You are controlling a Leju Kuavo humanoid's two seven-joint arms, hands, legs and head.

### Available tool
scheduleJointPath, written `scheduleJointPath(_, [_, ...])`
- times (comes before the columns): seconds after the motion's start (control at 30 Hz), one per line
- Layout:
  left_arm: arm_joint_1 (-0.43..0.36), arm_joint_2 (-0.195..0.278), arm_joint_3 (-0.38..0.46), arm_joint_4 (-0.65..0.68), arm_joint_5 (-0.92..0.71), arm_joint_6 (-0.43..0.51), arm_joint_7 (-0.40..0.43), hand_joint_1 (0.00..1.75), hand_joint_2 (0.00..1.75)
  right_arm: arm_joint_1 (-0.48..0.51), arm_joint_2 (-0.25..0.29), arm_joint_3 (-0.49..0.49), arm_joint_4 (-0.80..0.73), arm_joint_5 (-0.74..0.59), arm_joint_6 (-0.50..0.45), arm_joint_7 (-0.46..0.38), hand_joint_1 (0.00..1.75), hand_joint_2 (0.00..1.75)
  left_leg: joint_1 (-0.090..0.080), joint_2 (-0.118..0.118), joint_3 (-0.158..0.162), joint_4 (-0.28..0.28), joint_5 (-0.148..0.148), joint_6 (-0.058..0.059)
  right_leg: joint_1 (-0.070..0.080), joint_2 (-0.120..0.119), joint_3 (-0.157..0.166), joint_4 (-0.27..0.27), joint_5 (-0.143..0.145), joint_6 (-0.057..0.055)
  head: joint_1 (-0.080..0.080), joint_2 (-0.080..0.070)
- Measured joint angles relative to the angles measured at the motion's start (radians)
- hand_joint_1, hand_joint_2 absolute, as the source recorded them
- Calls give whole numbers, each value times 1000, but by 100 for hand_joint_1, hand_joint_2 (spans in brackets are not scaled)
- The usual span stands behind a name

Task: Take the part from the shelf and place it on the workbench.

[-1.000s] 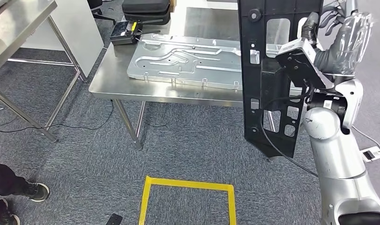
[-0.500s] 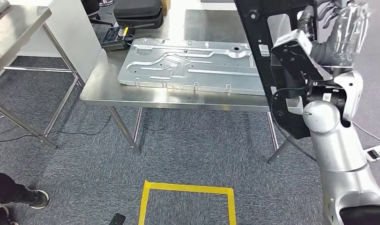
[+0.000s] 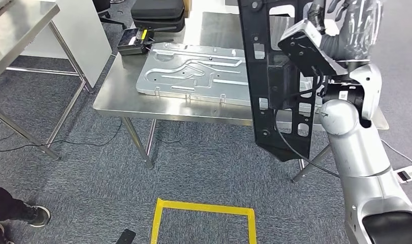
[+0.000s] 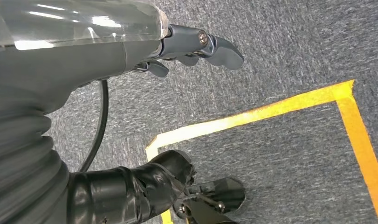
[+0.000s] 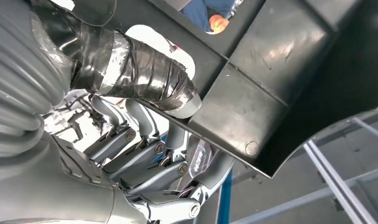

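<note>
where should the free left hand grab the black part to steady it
Probably the lower end of the black part, coming from the robot's left: it hangs upright, the right hand grips its top, and the cutouts there offer edges to hook. The left hand hangs open over the floor.

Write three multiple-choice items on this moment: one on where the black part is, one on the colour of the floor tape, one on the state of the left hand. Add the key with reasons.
1. Where is the black part?
A. Lying flat on the workbench
B. Held upright in the right hand, in front of the workbench
C. On the carpet inside the tape square

2. What colour is the floor tape?
A. Yellow
B. Red
C. Blue

3. What is the state of the left hand?
A. Gripping the black part
B. Holding a cable
C. Open, holding nothing

Key: 1 B, the right hand grips the part near its top, its lower end hanging below the edge of the workbench. 2 A, the tape outline is yellow. 3 C, its fingers are apart over bare carpet.
</note>
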Motion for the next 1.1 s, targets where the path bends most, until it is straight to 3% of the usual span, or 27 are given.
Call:
scheduleJointPath(0.07, [-1, -2, 0, 0, -3, 0, 0, 0, 175, -13, 2, 6, 10, 0, 2, 1, 175, 175, -2, -2, 10, 4, -11, -6, 3, 0, 56, -130, 67, -7, 0, 0])
scheduleJointPath(0.1, [-1, -2, 0, 0, -4, -1, 0, 0, 175, -21, 3, 9, 14, 0, 3, 3, 175, 175, -3, -2, 11, 5, -15, -10, 6, 0, 77, -174, 79, -12, 0, 0])
scheduleJointPath(0.17, [-1, -2, -1, 0, -5, -2, 0, 0, 175, -32, 6, 13, 24, 0, 3, 7, 175, 175, -6, -2, 11, 4, -18, -19, 12, 2, 90, -200, 72, -19, 0, 0])
scheduleJointPath(0.27, [-2, -3, -1, 0, -7, -3, -1, 0, 175, -42, 10, 18, 35, -1, 4, 12, 175, 175, -7, 1, 6, 24, -38, -33, 3, 3, 101, -213, 69, -35, -1, 0])
scheduleJointPath(0.3, [-2, -3, -1, 0, -7, -3, -2, 0, 175, -47, 12, 19, 39, -1, 4, 12, 175, 175, -7, 2, -10, 61, -58, -38, 0, 2, 106, -217, 68, -40, -1, 0])
scheduleJointPath(0.37, [-2, -3, -1, 0, -7, -3, -2, 0, 175, -53, 17, 21, 45, -2, 4, 12, 175, 175, -3, 3, -76, 187, -110, -43, 2, 1, 112, -218, 64, -49, -2, 0])
scheduleJointPath(0.43, [0, -3, -1, 0, -6, -3, -2, 0, 175, -53, 21, 24, 53, -2, 4, 12, 175, 175, -1, 3, -137, 281, -127, -47, 3, 1, 116, -217, 59, -51, -2, 0])
scheduleJointPath(0.47, [0, -3, -1, 0, -5, -3, -2, 0, 175, -53, 22, 26, 56, -2, 4, 13, 175, 175, -1, 3, -144, 277, -107, -47, 4, 2, 120, -216, 56, -50, -1, 0])
scheduleJointPath(0.5, [0, -3, -1, 0, -3, -3, -2, 0, 175, -54, 22, 27, 59, -2, 4, 13, 175, 175, -1, 3, -132, 235, -70, -45, 4, 2, 124, -215, 52, -49, -2, 0])
scheduleJointPath(0.57, [-1, -3, -1, 0, 4, -3, 0, 0, 175, -56, 23, 29, 64, -3, 4, 14, 175, 175, -3, 2, -76, 100, 7, -39, 6, 3, 134, -213, 43, -44, -1, 0])
scheduleJointPath(0.6, [-1, -3, -1, 0, 7, -4, 0, 0, 175, -58, 24, 30, 65, -3, 4, 14, 175, 175, -5, 2, -53, 48, 26, -36, 7, 4, 135, -211, 40, -40, -1, 0])
scheduleJointPath(0.63, [-2, -3, -1, 0, 8, -2, 0, 0, 175, -61, 25, 31, 67, -3, 4, 14, 175, 175, -6, 1, -40, 19, 31, -33, 8, 5, 135, -211, 38, -36, -1, 0])
scheduleJointPath(0.77, [-2, -5, -1, 0, 6, 12, 3, 0, 175, -68, 27, 34, 70, -5, 4, 16, 175, 175, -4, 2, -31, -3, 31, -15, 8, 4, 128, -200, 27, -16, -1, 0])
scheduleJointPath(0.83, [-4, -7, -1, 0, 6, 16, 3, 0, 175, -75, 27, 34, 71, -5, 4, 17, 175, 175, -1, 3, -25, -11, 33, -5, 4, 3, 89, -117, -19, -8, -1, 0])
scheduleJointPath(0.9, [-6, -7, -1, 0, 5, 20, 4, 0, 175, -79, 28, 36, 74, -6, 4, 18, 175, 175, -1, 3, -24, -9, 30, 0, 3, 3, 21, 16, -71, -2, -1, 0])
scheduleJointPath(0.93, [-5, -7, -1, 0, 4, 22, 5, 0, 175, -79, 28, 36, 76, -6, 4, 20, 175, 175, -1, 2, -24, -7, 29, 0, 2, 3, -4, 57, -77, 0, -1, 0])
scheduleJointPath(0.97, [-5, -7, -1, 0, 3, 24, 6, 0, 175, -79, 28, 37, 78, -7, 4, 21, 175, 175, -1, 2, -23, -5, 27, 0, 1, 3, -13, 65, -65, 1, -1, 0])
scheduleJointPath(1.0, [-5, -8, -1, 0, 3, 25, 6, 0, 175, -81, 28, 38, 79, -8, 4, 23, 175, 175, -1, 2, -22, -3, 24, -1, 0, 3, -1, 30, -34, 0, -1, 0])
scheduleJointPath(1.03, [-5, -8, -1, 0, 2, 25, 5, 0, 175, -84, 28, 39, 80, -8, 4, 25, 175, 175, -1, 1, -21, 0, 21, -3, 0, 2, 27, -37, 6, -2, -1, 0])
scheduleJointPath(1.1, [-5, -9, -1, 0, 1, 25, 3, 0, 175, -93, 28, 39, 81, -8, 4, 29, 175, 175, -4, -1, -20, 5, 15, -10, 4, 1, 85, -162, 56, -10, -1, 0])
